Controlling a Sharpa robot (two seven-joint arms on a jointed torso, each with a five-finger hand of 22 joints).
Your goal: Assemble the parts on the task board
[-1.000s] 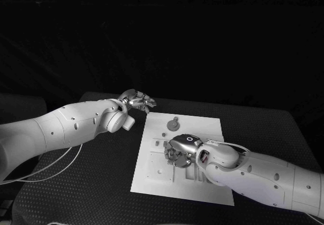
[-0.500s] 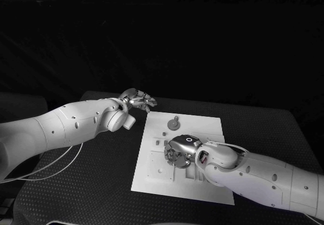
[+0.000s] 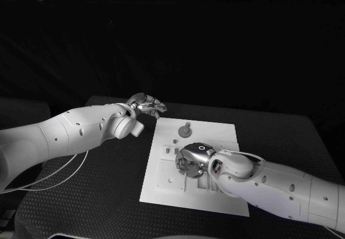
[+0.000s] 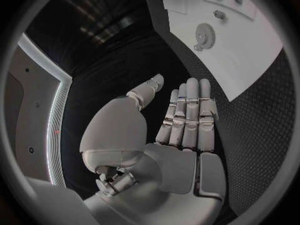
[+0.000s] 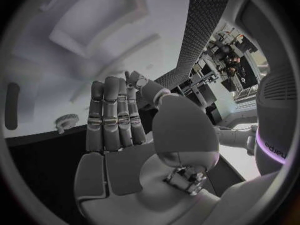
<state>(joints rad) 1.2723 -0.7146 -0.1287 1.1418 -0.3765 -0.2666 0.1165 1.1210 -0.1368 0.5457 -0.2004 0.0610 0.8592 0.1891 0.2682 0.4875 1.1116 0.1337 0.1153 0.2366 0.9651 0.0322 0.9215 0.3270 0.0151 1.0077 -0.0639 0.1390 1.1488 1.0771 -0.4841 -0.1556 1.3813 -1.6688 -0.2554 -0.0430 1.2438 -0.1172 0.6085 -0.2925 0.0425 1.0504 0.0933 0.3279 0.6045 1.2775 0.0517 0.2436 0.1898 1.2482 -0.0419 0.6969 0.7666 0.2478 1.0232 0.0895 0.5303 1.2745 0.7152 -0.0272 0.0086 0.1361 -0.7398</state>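
Over the middle of the white rectangular task board [image 3: 193, 164], the robot's right silver many-fingered hand [image 3: 190, 160] hovers low with its fingers [image 5: 112, 116] part closed, side by side, the thumb tip up against their tips — the right wrist view shows nothing between them and the thumb. Beyond those fingertips, at about 12 o'clock from the hand in the head view, a small round grey toothed part with a short stem [image 3: 185, 131] lies flat on the board's far end, apart from the hand; the same gear-like piece appears beside the fingers in the right wrist view [image 5: 65, 121]. Smaller grey parts [image 3: 169, 149] sit along the board's left side, at about 10 o'clock from the hand, too small to tell apart. What lies directly under the palm is hidden.

Off the board's far-left corner, at about 11 o'clock, the left silver hand [image 3: 147, 105] hangs over the black textured table [image 3: 107, 189]; its fingers [image 4: 187, 110] lie straight and together, holding nothing.

The step in hand looks like a reach for a part. Done well, it would mean lowering the right hand squarely over one piece, pinching it by its edges rather than sliding it — and keeping the left hand clear of the board.
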